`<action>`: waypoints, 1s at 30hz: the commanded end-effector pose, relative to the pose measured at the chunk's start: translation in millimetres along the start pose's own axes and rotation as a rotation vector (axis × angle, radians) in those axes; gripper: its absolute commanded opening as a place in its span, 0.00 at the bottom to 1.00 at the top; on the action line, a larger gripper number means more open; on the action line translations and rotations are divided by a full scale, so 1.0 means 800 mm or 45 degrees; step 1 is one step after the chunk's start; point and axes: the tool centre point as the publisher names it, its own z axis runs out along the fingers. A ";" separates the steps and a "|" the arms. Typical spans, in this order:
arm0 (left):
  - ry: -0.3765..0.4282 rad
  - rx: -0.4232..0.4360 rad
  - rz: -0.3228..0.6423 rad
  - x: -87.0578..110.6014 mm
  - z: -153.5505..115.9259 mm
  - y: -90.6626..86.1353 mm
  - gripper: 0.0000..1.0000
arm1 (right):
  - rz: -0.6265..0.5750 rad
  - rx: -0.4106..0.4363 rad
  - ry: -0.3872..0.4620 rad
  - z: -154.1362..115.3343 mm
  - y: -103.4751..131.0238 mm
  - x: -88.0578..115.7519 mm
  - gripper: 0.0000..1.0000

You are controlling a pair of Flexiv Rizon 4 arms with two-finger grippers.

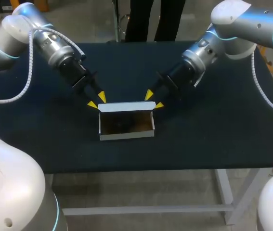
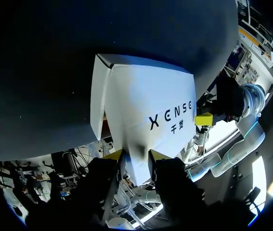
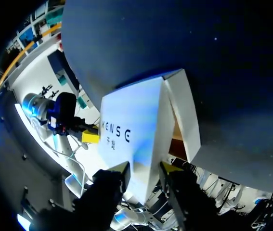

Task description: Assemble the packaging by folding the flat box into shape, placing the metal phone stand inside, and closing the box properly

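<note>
A white box point(image 1: 126, 134) stands open at the middle of the dark table point(image 1: 223, 134); its brown inside is in shadow and I cannot make out a phone stand in it. The lid flap point(image 1: 126, 106) rises along the far side. My left gripper point(image 1: 97, 101) is at the flap's left corner, and in the left wrist view its fingers point(image 2: 135, 156) stand part open around that corner of the printed white flap point(image 2: 146, 106). My right gripper point(image 1: 154, 99) stands around the right corner the same way point(image 3: 145, 168), with the flap point(image 3: 131, 125) ahead of it.
Dark tabletop lies bare on all sides of the box. Each wrist view shows the other arm's yellow tip past the flap: the right one point(image 2: 203, 119) and the left one point(image 3: 90, 136).
</note>
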 end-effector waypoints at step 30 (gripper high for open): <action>0.073 0.022 -0.071 0.005 0.005 -0.012 0.38 | 0.015 0.042 0.006 0.001 0.013 0.006 0.42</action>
